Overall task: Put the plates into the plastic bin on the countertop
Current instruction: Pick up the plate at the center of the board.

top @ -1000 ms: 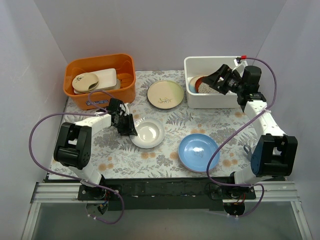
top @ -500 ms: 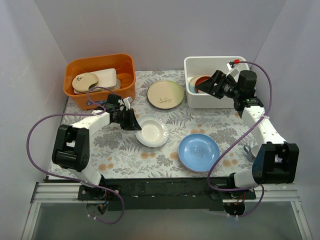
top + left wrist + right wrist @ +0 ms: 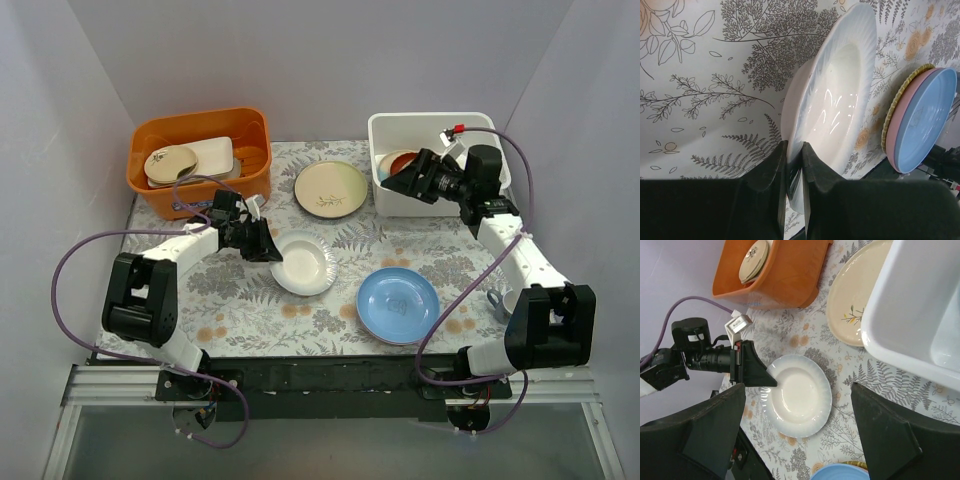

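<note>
At centre frame, the left gripper (image 3: 264, 244) pinches the left rim of a cream-and-pale-blue plate (image 3: 303, 264) on the fern-patterned bench (image 3: 450, 262), well apart from the white plastic bin (image 3: 430, 120) at upper right. The right gripper (image 3: 404, 181), spread wide and holding nothing, hangs over the bin's left front corner, near a dark red plate (image 3: 397, 160) inside. A blue plate (image 3: 398, 304) tops a stack at lower right. A cream leaf-sprig plate (image 3: 330, 188) lies between the bin and the orange tub (image 3: 200, 118).
</note>
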You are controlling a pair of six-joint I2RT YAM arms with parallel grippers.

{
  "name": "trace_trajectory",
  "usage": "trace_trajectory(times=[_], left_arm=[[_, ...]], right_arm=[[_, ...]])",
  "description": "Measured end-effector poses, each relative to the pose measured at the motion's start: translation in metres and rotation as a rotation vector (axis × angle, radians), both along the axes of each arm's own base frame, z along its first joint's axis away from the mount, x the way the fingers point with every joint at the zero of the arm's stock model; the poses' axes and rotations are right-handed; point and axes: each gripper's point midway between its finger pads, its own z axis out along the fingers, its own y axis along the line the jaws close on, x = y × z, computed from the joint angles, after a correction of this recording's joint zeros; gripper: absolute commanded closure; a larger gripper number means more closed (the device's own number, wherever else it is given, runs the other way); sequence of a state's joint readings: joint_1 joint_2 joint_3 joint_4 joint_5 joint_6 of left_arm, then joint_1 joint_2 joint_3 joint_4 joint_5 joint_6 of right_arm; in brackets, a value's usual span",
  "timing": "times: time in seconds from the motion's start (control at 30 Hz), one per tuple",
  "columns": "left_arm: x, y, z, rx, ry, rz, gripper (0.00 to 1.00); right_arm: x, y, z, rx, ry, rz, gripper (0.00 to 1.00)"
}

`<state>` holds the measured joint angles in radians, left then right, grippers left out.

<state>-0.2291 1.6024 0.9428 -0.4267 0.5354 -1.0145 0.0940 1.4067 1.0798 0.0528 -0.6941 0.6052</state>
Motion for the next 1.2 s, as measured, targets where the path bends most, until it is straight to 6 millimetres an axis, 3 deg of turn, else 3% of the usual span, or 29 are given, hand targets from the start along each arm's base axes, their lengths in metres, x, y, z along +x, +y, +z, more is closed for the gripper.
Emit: trace_trajectory(times=[0.27, 0.47, 0.93, 1.2], left_arm=[[-0.001, 0.012, 0.015, 0.018, -0.090, 0.025, 1.00], [0.001, 0.019, 0.024, 0.009, -0.144, 0.041, 1.00], [-0.002, 0.003, 0.072, -0.123, -0.298, -0.030, 1.00], [-0.005, -0.003, 0.081, -0.167, -0.332, -0.060, 1.00]], right_arm=[[-0.025, 0.029, -0.028, -0.022, 0.048, 0.099, 0.06], [-0.029, 0.040, -0.038, -0.033, 0.063, 0.138, 0.06], [-0.050, 0.072, -0.079, -0.060, 0.151, 0.244, 0.06], [-0.060, 0.090, -0.102, -0.072, 0.214, 0.305, 0.06]])
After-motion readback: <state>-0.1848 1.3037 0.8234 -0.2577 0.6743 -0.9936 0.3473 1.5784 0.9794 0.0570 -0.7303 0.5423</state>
